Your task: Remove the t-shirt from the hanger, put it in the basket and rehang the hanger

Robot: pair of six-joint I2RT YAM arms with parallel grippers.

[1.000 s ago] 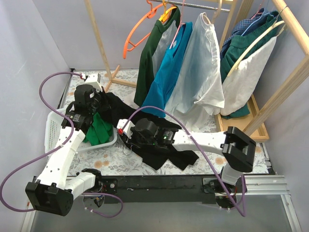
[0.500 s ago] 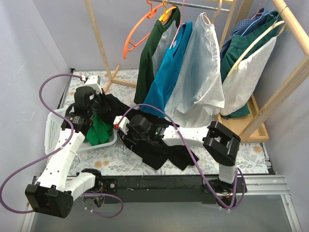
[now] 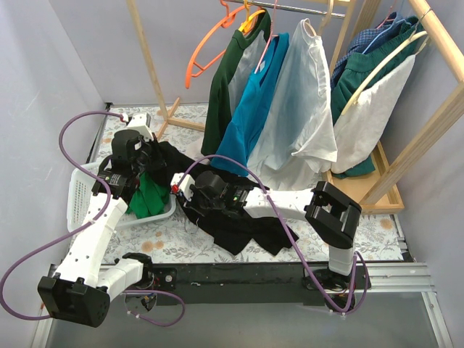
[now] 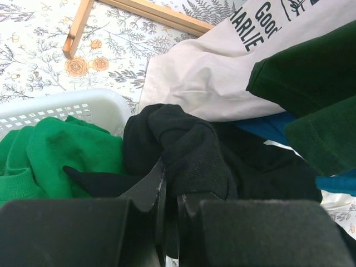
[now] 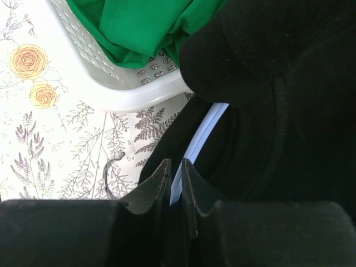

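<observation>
From above, the left gripper (image 3: pixel 154 154) sits over the far end of the white basket (image 3: pixel 78 197), its fingers buried in a bunch of the black t-shirt (image 3: pixel 243 226), which trails from there across the flowered table (image 3: pixel 181 246) and under the right arm. The right gripper (image 3: pixel 183 198) lies low on that cloth just beside the basket's near rim. A green garment (image 3: pixel 148 196) fills the basket, and behind it the wooden rack (image 3: pixel 148 65) carries hanging shirts and an orange hanger (image 3: pixel 206 51). In the left wrist view the left gripper's jaws are pressed together, pinching a rolled fold of the black t-shirt, with the green garment to the left and a white lettered shirt (image 4: pixel 211 78) and a dark green shirt (image 4: pixel 311 72) beyond. In the right wrist view the right gripper's jaws stand nearly together on the pale hanger (image 5: pixel 201 132), whose bar runs out from under the black cloth; its wire hook (image 5: pixel 113 167) lies on the table beside the basket.
</observation>
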